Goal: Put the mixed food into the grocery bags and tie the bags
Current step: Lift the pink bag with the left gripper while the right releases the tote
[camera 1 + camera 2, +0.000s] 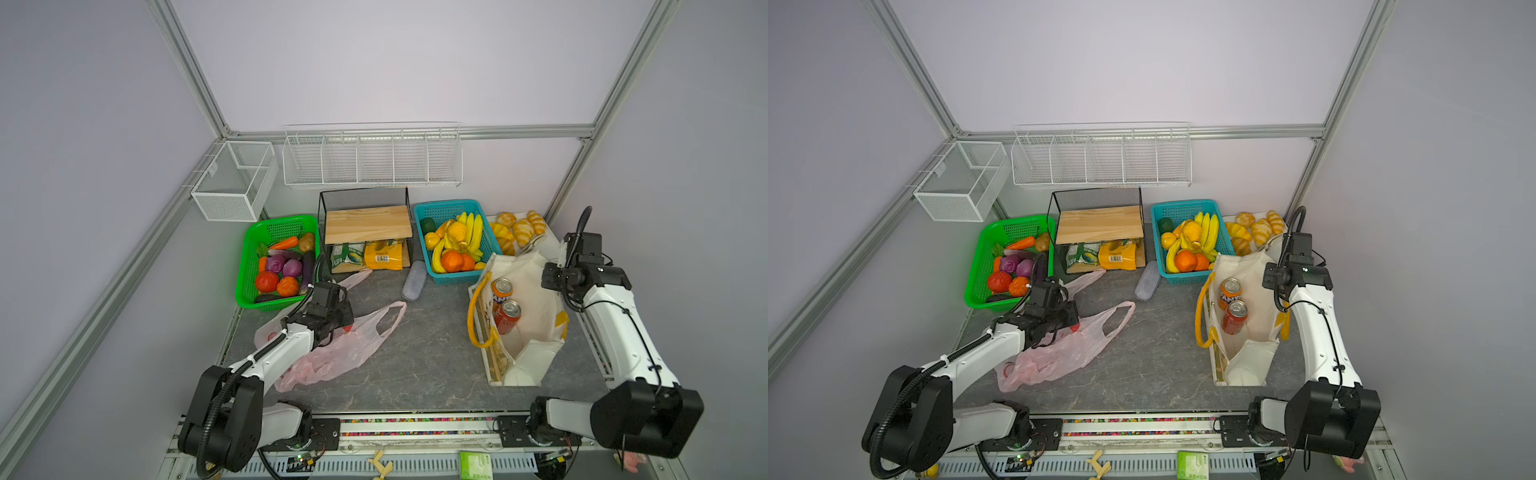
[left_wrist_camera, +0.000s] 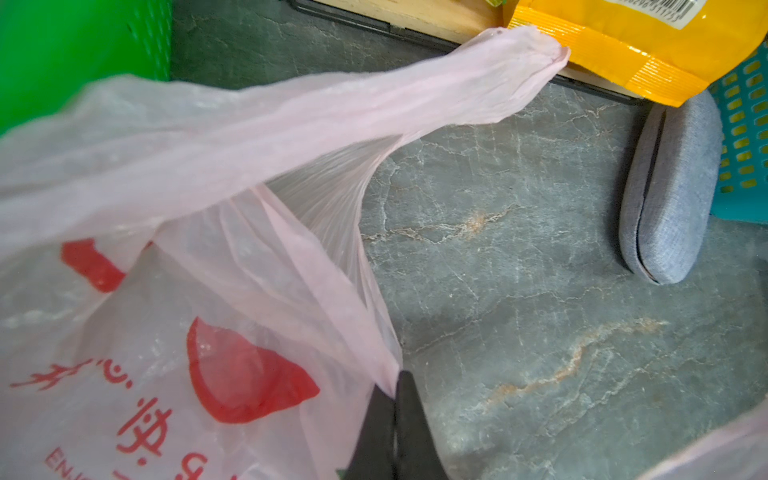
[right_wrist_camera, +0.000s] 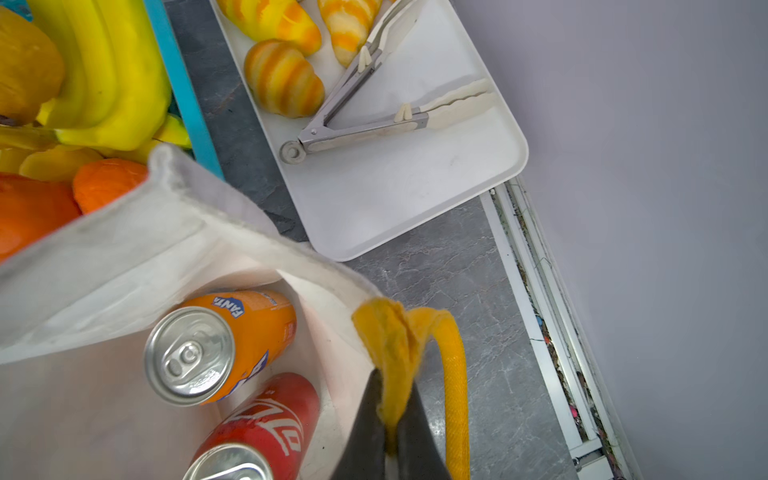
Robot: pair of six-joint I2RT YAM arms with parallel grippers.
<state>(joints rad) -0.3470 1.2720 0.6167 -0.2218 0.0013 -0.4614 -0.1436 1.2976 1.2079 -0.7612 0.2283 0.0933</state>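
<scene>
Left gripper (image 2: 394, 388) was clamped on the pink bag (image 2: 166, 291). Right gripper (image 3: 392, 401) pinched the tote (image 3: 124, 249) by its handle (image 3: 399, 332), Fanta can (image 3: 232, 332) and red can (image 3: 266, 419) just beside the jaws.

Cream tote (image 1: 536, 291) holds Fanta can (image 1: 501, 291) and red can (image 1: 508, 318); pink bag (image 1: 345, 353) lies crumpled.

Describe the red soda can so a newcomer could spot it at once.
Start at the cream canvas tote with yellow handles, open on the right of the grey table. Two cans sit inside it, side by side. The red soda can is the one nearer the table's front edge; its neighbour, the Fanta can, is orange.
</scene>
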